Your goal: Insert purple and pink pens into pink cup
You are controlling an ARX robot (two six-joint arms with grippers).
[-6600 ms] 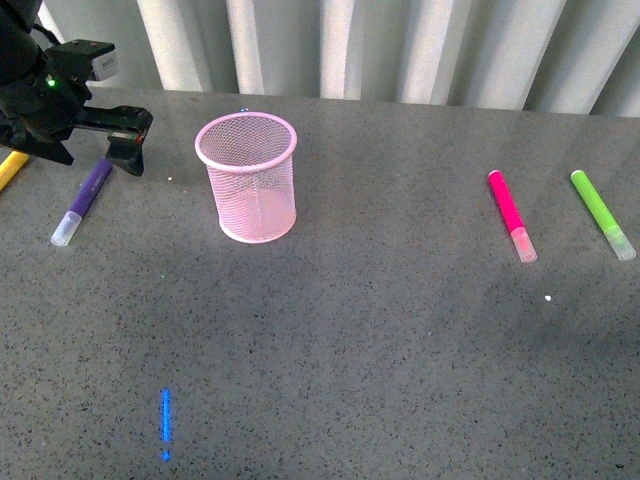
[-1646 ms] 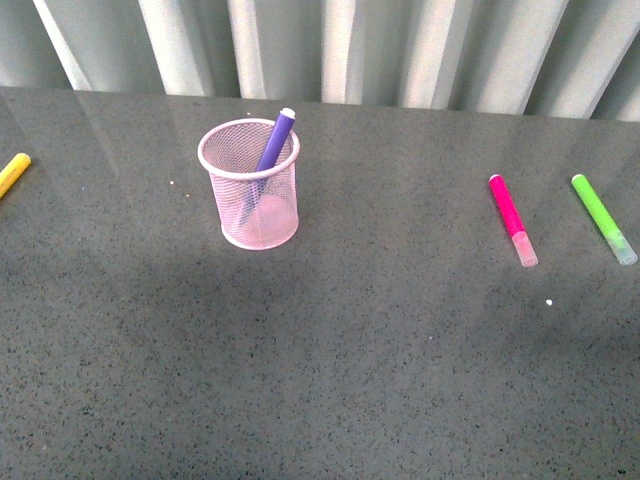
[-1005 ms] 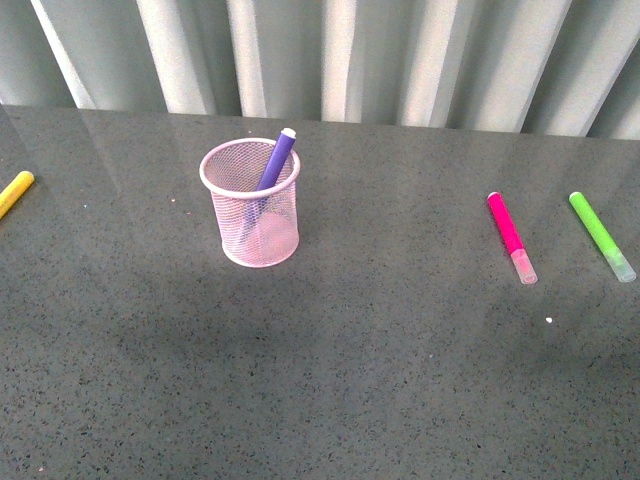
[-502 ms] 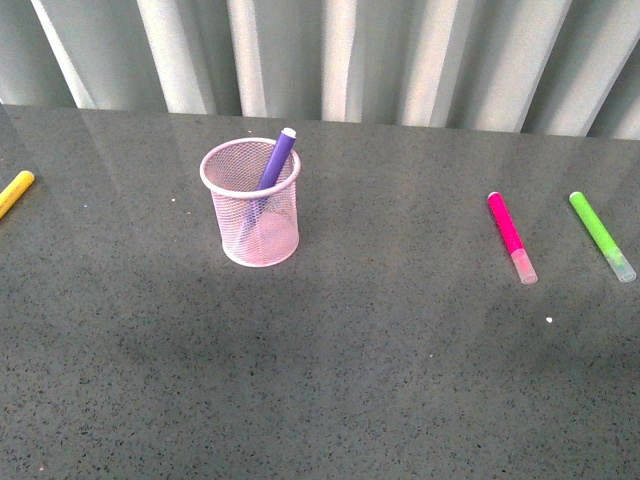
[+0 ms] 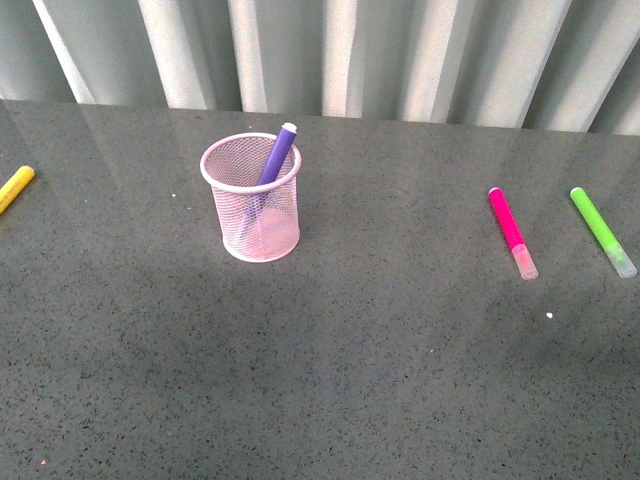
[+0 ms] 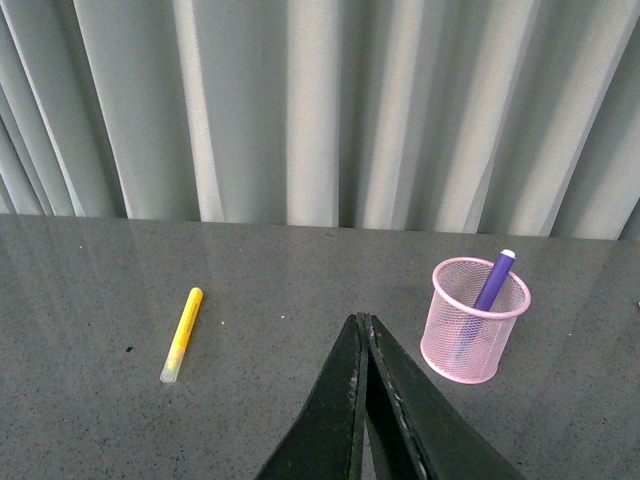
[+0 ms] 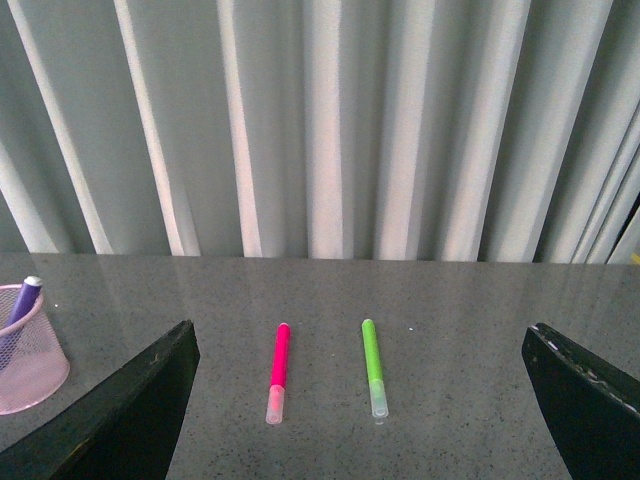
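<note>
The pink cup (image 5: 251, 198) stands upright on the grey table at the left of the front view. The purple pen (image 5: 277, 152) leans inside it, its end poking above the rim. The pink pen (image 5: 511, 232) lies flat on the table at the right. Neither arm shows in the front view. My left gripper (image 6: 362, 322) is shut with nothing in it, raised off the table, with the pink cup (image 6: 475, 319) and purple pen (image 6: 494, 281) beyond it to one side. My right gripper (image 7: 360, 350) is open wide, the pink pen (image 7: 278, 370) lying between its fingers' lines, further off.
A lime-green marker (image 5: 602, 231) lies just right of the pink pen, also seen as the green marker (image 7: 373, 366). A yellow marker (image 5: 15, 188) lies at the table's far left edge, the same yellow marker (image 6: 182, 333). A pleated grey curtain (image 5: 330, 50) backs the table.
Since 6.6 s ago the purple pen went from the table into the cup, and the left arm left the front view. Over the last second only the camera view shifted slightly.
</note>
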